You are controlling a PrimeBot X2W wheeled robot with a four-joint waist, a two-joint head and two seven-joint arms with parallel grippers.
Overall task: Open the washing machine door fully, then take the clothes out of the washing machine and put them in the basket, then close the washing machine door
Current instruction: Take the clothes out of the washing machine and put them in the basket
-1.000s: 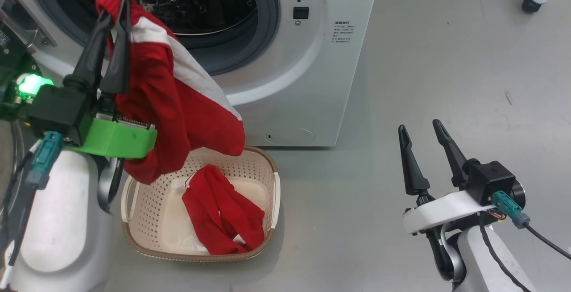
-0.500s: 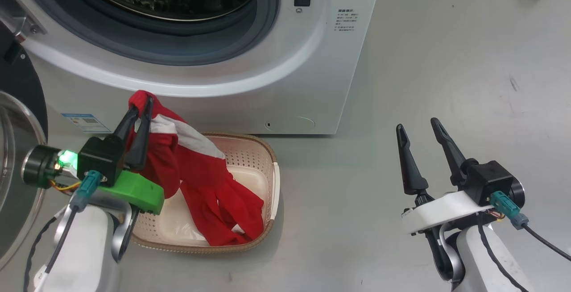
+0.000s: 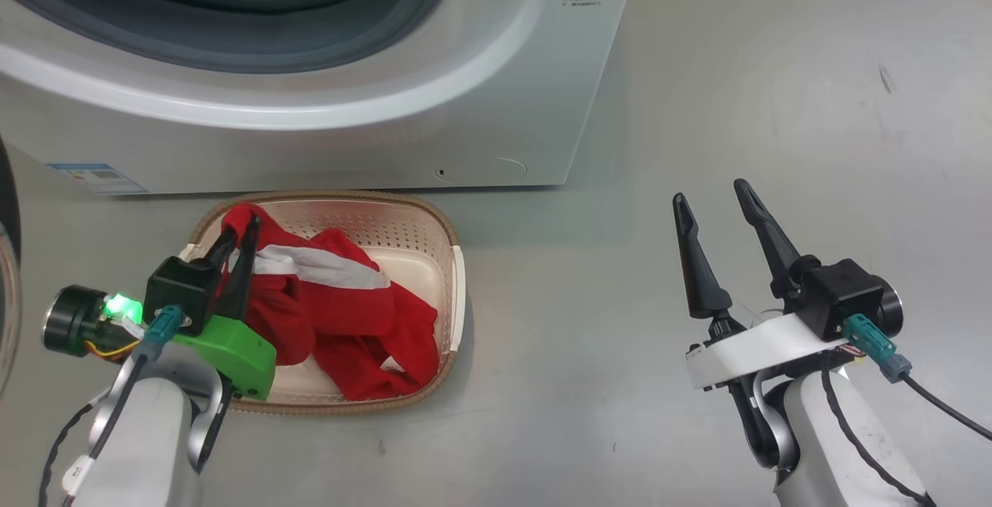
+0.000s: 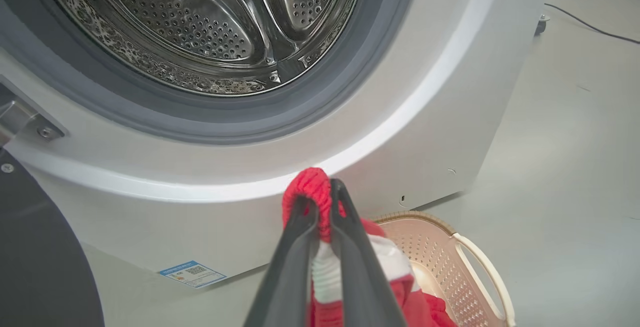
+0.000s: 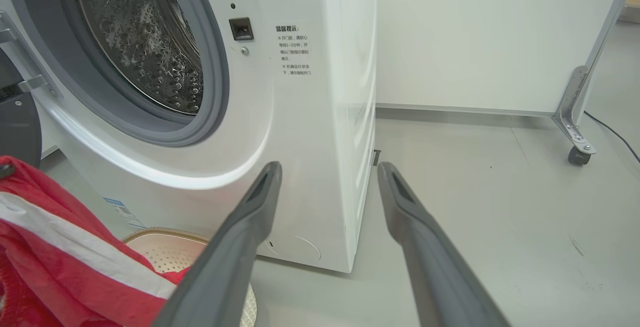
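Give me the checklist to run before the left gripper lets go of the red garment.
1. Left gripper shut on the clothes: ok.
2. Clothes above the basket: ok, most of the fabric lies inside.
3. No fabric over the basket's near left rim: cannot tell, the left arm hides it.
4. Right gripper open, apart from the basket: ok.
5. Drum empty: cannot tell, its visible part is bare, its bottom hidden.
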